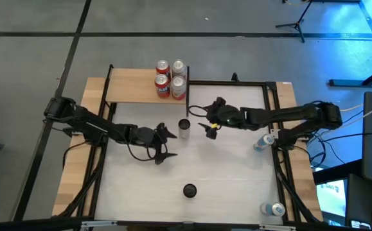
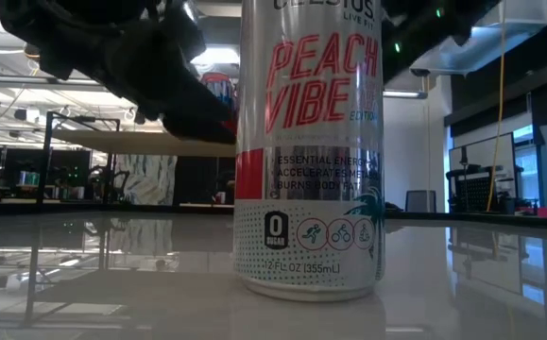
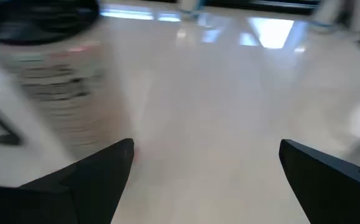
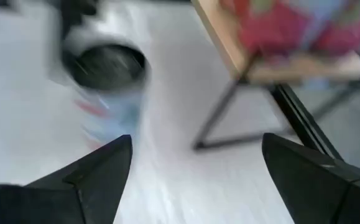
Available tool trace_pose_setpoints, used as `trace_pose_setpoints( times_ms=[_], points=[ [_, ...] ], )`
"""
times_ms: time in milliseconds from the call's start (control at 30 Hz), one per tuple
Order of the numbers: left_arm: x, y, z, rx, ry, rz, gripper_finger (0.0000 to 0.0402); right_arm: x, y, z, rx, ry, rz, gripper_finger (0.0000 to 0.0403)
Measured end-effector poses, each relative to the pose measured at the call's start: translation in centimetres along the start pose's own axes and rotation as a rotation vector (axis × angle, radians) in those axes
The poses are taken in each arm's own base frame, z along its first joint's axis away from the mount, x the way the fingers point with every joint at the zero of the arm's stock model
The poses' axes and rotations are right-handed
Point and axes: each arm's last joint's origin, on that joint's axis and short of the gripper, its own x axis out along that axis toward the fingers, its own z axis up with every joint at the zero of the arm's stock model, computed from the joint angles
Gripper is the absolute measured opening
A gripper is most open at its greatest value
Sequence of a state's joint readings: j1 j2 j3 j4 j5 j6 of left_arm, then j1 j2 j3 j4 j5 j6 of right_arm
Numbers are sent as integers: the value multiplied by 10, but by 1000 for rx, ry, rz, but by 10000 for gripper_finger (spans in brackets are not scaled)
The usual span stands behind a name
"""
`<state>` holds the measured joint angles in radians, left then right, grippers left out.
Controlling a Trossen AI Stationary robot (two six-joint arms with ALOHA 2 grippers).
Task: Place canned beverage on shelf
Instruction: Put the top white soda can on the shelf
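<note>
A silver canned beverage [image 1: 184,128] with red "Peach Vibe" lettering stands upright on its base on the white tabletop; it fills the low view [image 2: 309,151]. The shelf [image 1: 134,86], a tan board on a black frame, stands at the table's far left and carries several red-and-silver cans [image 1: 171,80] at its right end. My left gripper [image 1: 171,145] is open just left of the can and nearer the table's near edge; the can shows blurred beside its fingers [image 3: 55,81]. My right gripper [image 1: 205,123] is open just right of the can, which shows ahead of it [image 4: 105,81], with the shelf [image 4: 279,56] beyond.
Two more cans stand by the table's right frame [image 1: 263,142] and at the near right corner [image 1: 272,208]. Another upright can with a round black top sits near the table's near edge. The black table frame [image 1: 275,115] borders the work area.
</note>
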<state>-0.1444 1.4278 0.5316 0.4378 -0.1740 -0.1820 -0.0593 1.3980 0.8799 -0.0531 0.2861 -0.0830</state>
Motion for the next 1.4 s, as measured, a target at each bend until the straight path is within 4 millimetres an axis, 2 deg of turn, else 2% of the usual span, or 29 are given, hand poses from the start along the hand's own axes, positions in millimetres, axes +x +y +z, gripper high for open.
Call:
trace_pose_setpoints(
  times_ms=[133,233,333,600,833,1400],
  points=[
    [6,-5,1,-2,-20,-149,392,11,4,-21,9,-8,-37,355],
    [15,-7,1,22,-77,-209,392,21,7,-26,26,-86,-43,356],
    [23,-4,-3,26,-101,-203,392,32,9,-27,21,-134,-54,356],
    [28,10,-3,1,-105,-86,392,59,2,-34,36,-191,-33,356],
    [28,13,-5,-2,-96,5,392,62,6,-36,42,-197,38,356],
    [22,14,-11,-18,9,65,392,61,14,-42,57,-138,111,356]
  ],
)
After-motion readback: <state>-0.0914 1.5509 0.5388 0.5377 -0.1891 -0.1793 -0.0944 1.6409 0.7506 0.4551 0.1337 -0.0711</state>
